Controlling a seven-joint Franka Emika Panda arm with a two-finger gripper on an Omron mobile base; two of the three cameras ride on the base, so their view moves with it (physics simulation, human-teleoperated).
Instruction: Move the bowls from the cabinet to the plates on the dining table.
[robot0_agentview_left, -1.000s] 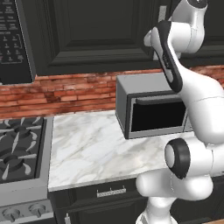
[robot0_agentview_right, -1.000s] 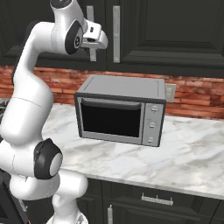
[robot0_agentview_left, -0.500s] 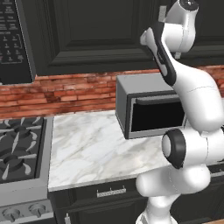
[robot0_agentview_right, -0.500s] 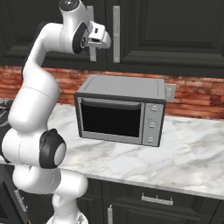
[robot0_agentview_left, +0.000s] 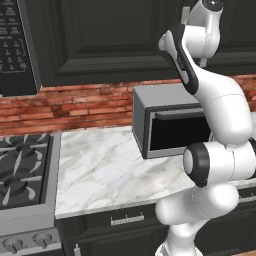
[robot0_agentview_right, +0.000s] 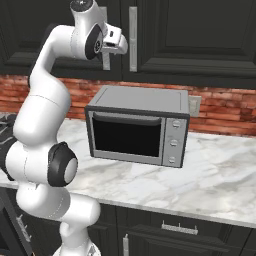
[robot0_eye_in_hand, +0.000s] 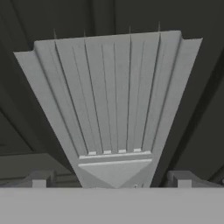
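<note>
cabinet (robot0_agentview_right: 190, 35): near-black | microwave (robot0_agentview_right: 137, 125): grey | backsplash (robot0_agentview_left: 75, 107): red brick | counter (robot0_agentview_left: 100, 170): white-grey veined marble

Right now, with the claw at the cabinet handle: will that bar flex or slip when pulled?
The cabinet handle looks like a rigid metal bar, so probably no flex. Its smooth silver finish may slip. The open claw straddles the bar, so a pull should swing the door.

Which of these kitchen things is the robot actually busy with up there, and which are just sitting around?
Part of the job:
- dark panelled wall cabinet
- its long silver bar handle
- open two-finger gripper

Just there:
- grey box microwave
- black gas stove
- white marble counter
- red brick wall
</note>
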